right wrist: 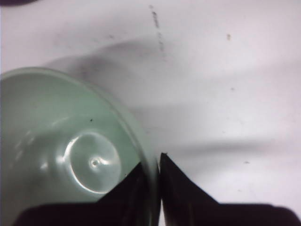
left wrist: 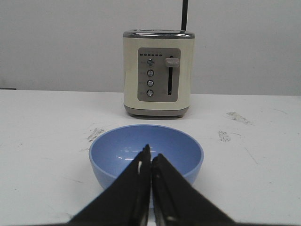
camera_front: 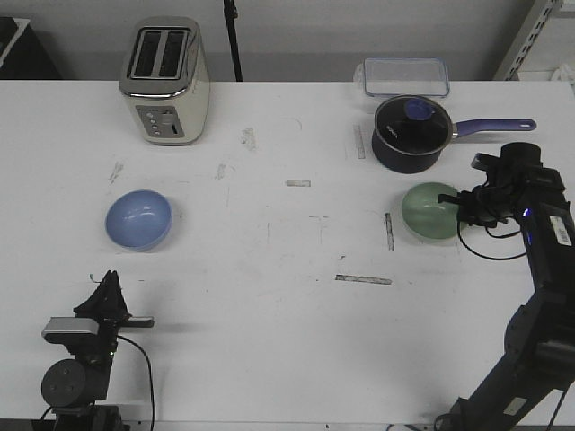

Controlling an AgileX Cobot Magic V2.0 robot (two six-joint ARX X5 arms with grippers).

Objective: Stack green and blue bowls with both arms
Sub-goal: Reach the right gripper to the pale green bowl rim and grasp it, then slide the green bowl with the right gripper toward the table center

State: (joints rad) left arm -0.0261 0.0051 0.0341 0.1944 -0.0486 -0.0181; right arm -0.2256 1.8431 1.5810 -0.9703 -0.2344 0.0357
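Front view: pale mint-green smooth round bowl [camera_front: 430, 211] sits right of centre on the white surface [camera_front: 287, 314], just below the dark navy saucepan with glass lid and long handle [camera_front: 412, 133]. Light periwinkle-blue round bowl [camera_front: 138, 219] sits at left of frame, well apart from the green one, below the cream and chrome two-slot toaster [camera_front: 164, 80].

Right end effector [right wrist: 157, 165] is at the green bowl's right rim; in the right wrist view its two black fingers are pinched on the rim wall, one inside and one outside.

Left end effector [left wrist: 150, 157] is low at lower left of the front view, short of the blue bowl; fingers together, nothing between them. Clear lidded plastic container [camera_front: 406, 76] lies at the upper right.
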